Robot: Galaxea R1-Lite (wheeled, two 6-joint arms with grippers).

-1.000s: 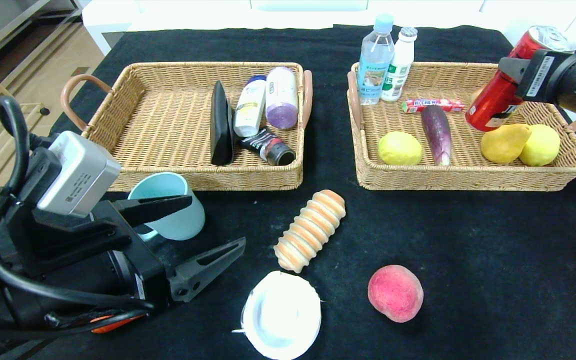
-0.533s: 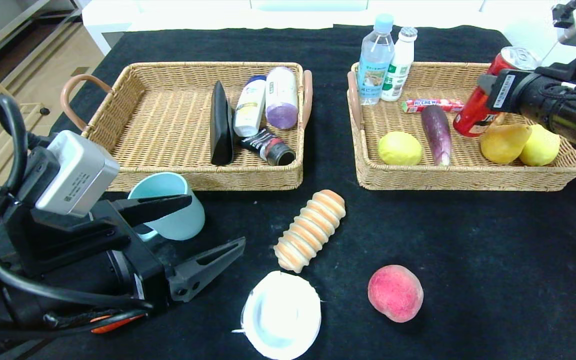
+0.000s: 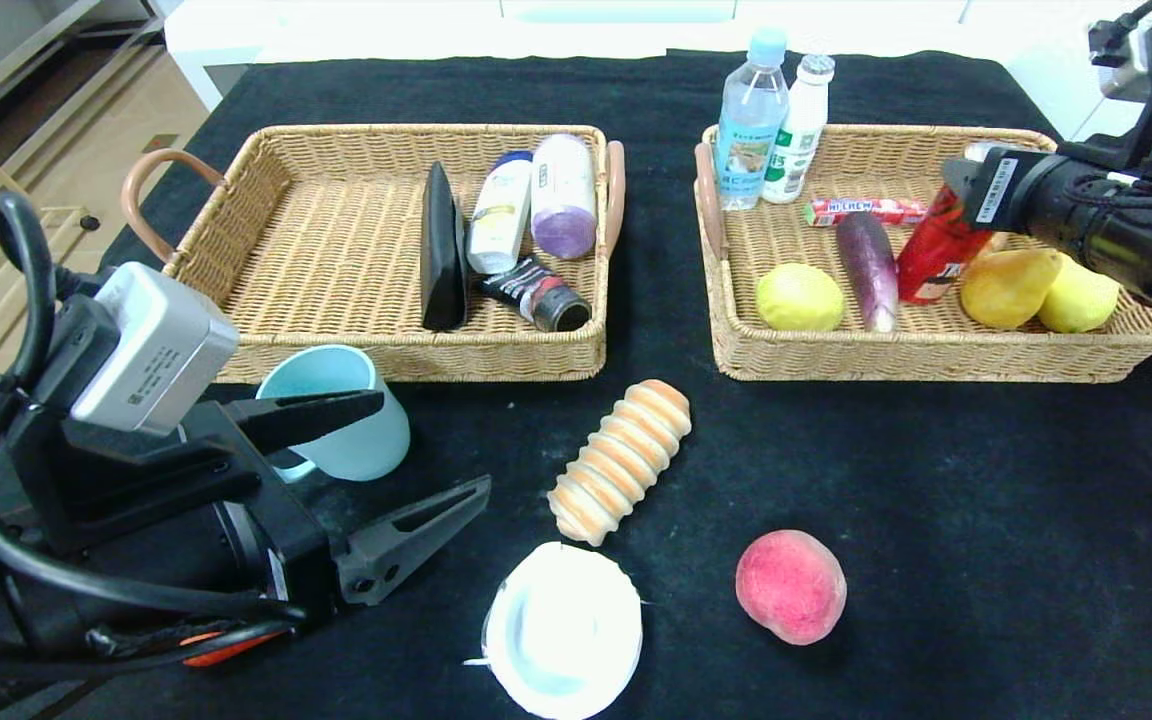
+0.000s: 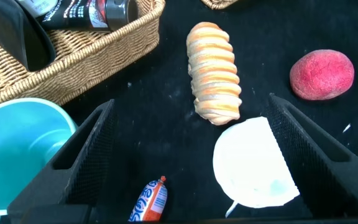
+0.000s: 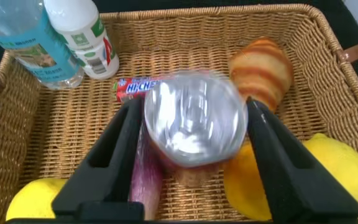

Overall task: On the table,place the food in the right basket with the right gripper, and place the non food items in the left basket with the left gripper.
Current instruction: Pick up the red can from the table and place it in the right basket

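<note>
Roughly halfway: right hand (image 3: 946,215) down in the right basket (image 3: 936,350), fingers either side of the can (image 3: 931,255) between eggplant (image 3: 868,268) and pear (image 3: 1008,285), can't tell if gripping or letting go. Still out on the worktop (image 3: 986,520): roll (image 3: 619,460), peach (image 3: 791,585), sausage (image 4: 149,200), mug (image 3: 341,412), lid (image 3: 563,630). Tight around the can, loads of room in the left basket (image 3: 266,345); left hand (image 3: 406,460) wide open, empty, beside the mug.
</note>
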